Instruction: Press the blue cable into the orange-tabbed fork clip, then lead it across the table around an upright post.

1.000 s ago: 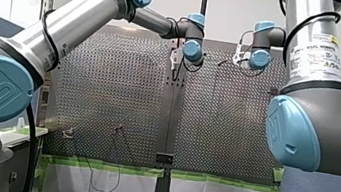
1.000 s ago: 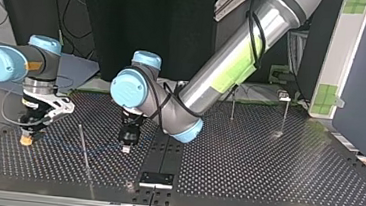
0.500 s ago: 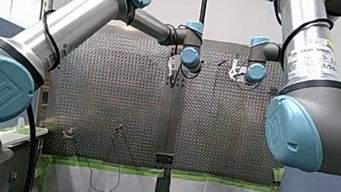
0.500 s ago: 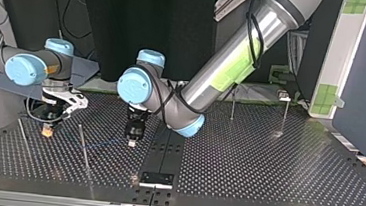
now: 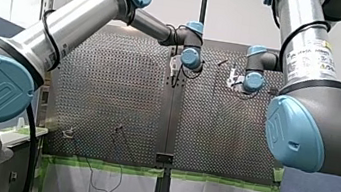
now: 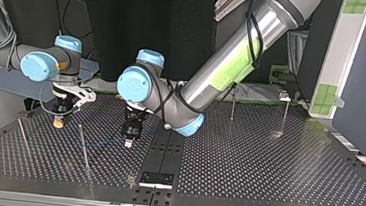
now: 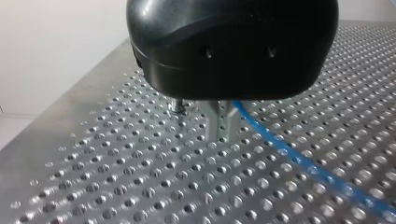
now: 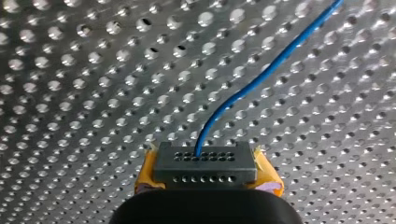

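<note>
In the right wrist view the blue cable (image 8: 261,74) runs away over the perforated plate from a dark block (image 8: 205,163) clamped between my right gripper's (image 8: 208,179) yellow pads (image 8: 149,173). In the top view that gripper (image 6: 59,121) hovers at the left just above the plate. The cable (image 6: 98,143) lies faintly across to my left gripper (image 6: 128,139), which points down at the plate near the middle. In the left wrist view my left gripper (image 7: 198,119) has its metal fingers (image 7: 219,122) a little apart, and the cable (image 7: 299,161) passes just beside one finger. I cannot make out an orange-tabbed clip.
Thin upright posts stand at the top view's left (image 6: 83,147) (image 6: 21,136) and at the back right (image 6: 233,105) (image 6: 285,114). A black strip (image 6: 166,152) runs down the plate's middle to a bracket (image 6: 156,179) at the near edge.
In the top view my right gripper has moved right and away from the near edge, carrying the cable end. My left gripper shifted slightly and its fingers have parted.
</note>
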Controlling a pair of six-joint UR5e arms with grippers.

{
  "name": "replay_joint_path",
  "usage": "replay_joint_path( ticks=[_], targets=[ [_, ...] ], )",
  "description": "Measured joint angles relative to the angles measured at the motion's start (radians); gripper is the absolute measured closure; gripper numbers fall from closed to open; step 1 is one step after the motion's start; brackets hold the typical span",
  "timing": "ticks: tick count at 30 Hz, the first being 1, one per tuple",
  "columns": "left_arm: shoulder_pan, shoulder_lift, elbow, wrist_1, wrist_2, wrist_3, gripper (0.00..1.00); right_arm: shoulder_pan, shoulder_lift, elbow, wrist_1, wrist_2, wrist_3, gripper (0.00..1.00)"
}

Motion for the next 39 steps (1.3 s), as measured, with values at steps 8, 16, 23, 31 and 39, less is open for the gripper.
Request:
replay_joint_path(
  ticks=[8, 16, 23, 31, 39],
  targets=[
    [0.004, 0.000, -0.002, 0.017, 0.038, -0.020, 0.19, 0.003, 0.009, 0.046, -0.048, 0.000, 0.002, 1.00],
    [-0.002, -0.027, 0.015, 0.052, 0.028, -0.083, 0.15, 0.004, 0.033, 0.105, -0.109, 0.002, 0.002, 1.00],
    [-0.014, -0.077, 0.038, 0.053, 0.004, -0.098, 0.15, -0.011, 0.080, 0.153, -0.164, 0.006, 0.006, 1.00],
    [-0.018, -0.085, 0.042, 0.056, -0.023, -0.099, 0.15, -0.035, 0.147, 0.213, -0.231, 0.007, 0.001, 1.00],
    [-0.022, -0.085, 0.042, 0.056, -0.043, -0.099, 0.15, -0.066, 0.222, 0.224, -0.305, 0.008, 0.012, 1.00]
  ],
)
